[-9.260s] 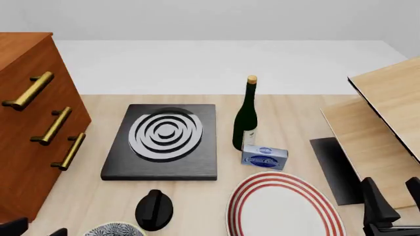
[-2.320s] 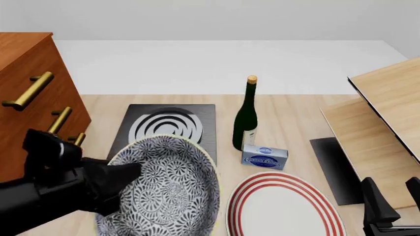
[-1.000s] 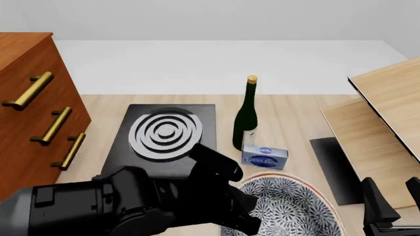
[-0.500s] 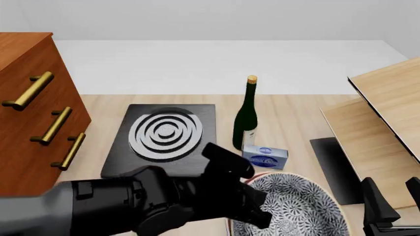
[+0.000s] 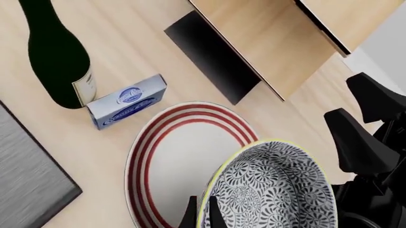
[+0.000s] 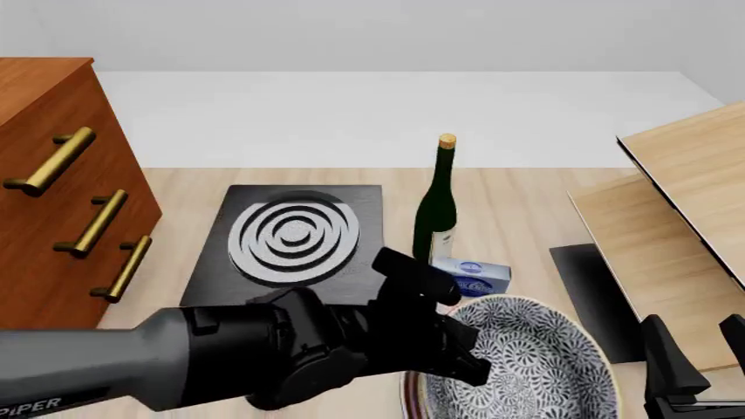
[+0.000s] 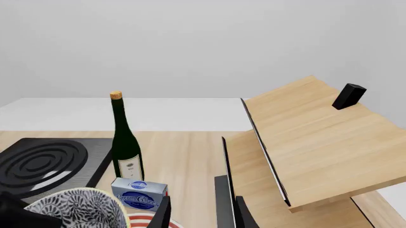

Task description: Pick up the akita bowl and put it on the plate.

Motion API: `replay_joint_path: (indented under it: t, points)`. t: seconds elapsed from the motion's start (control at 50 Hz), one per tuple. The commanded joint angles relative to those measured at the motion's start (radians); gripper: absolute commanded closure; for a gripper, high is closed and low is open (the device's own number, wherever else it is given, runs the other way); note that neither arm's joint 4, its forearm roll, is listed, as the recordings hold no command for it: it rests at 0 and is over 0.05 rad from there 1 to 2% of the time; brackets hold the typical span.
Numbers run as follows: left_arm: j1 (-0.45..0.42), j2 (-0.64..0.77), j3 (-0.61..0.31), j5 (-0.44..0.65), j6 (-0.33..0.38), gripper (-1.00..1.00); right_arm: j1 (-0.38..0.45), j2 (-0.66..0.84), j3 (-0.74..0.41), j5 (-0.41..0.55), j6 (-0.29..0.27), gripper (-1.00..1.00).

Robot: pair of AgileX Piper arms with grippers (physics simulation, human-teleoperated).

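The akita bowl (image 5: 273, 190) hangs over the red-ringed plate (image 5: 171, 161), its near rim pinched between the closed fingers of the left gripper (image 5: 198, 214) — bowl covering the plate's right half. A blue box (image 5: 127, 100) and wine bottle (image 5: 57, 57) stand beyond the plate; the right gripper (image 6: 699, 367) idles apart, jaws parted.

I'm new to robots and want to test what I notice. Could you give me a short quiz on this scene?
1. True or false: the left end effector grips the akita bowl by its rim.
2. What is the bowl over? A) stove B) plate C) drawers
3. What stands beside the blue box?

Key: 1 true. 2 B. 3 the green wine bottle.
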Motion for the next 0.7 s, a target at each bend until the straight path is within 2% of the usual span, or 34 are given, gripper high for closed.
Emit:
replay_joint_path:
  t: [0.02, 0.7]
  points:
    - [0.01, 0.042, -0.013, -0.032, 0.006, 1.0, 0.0, 0.0, 0.0, 0.0, 0.0, -1.0]
    - [0.013, 0.128, 0.002, -0.124, -0.014, 1.0, 0.0, -0.001, 0.0, 0.0, 0.0, -1.0]
